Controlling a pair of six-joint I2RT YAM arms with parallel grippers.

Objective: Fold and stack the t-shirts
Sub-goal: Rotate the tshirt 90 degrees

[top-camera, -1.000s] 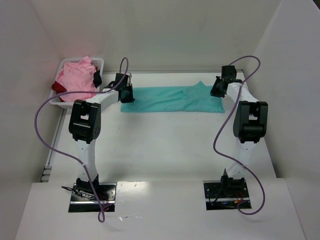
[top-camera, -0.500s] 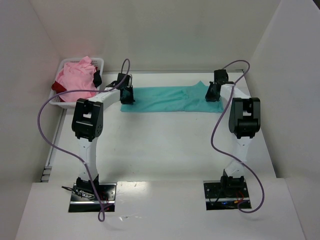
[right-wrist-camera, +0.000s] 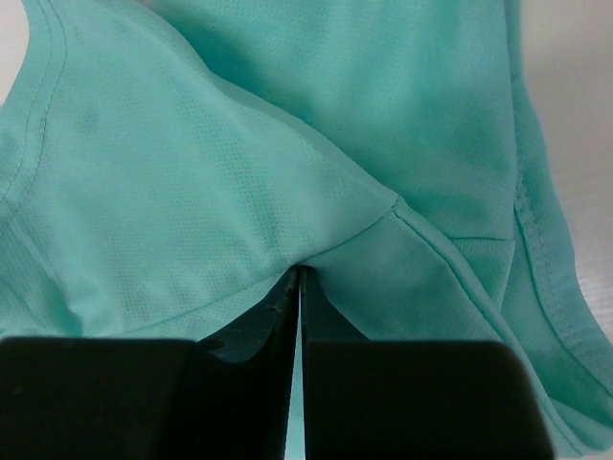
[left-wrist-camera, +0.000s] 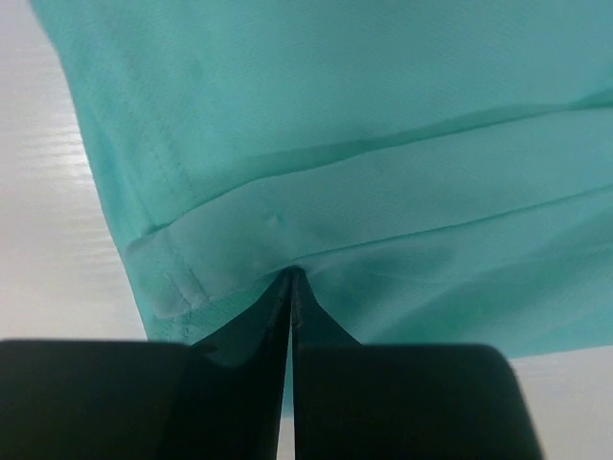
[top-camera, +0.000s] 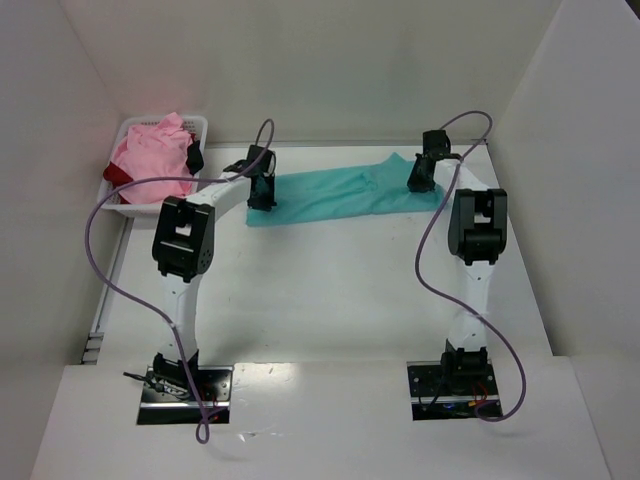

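Pinching the teal t-shirt at both ends, I have it drawn out as a long, narrow band across the far part of the table. It looks already folded lengthwise. My left gripper is clamped on the doubled edge at the shirt's left end, and the wrist view shows cloth pulled into the closed tips. My right gripper is clamped the same way on a fold at the right end, just beside a seam. From above I cannot tell whether the ends are raised off the table or only dragged taut.

I judge this to be the middle of folding the first shirt, with the crosswise fold not yet made. The next move calls for the right gripper to let go while the left keeps hold and carries its end toward the middle. One end then has to go over the other so that the edges line up.

The pink t-shirt and the dark red t-shirt lie bunched in the basket at the far left.
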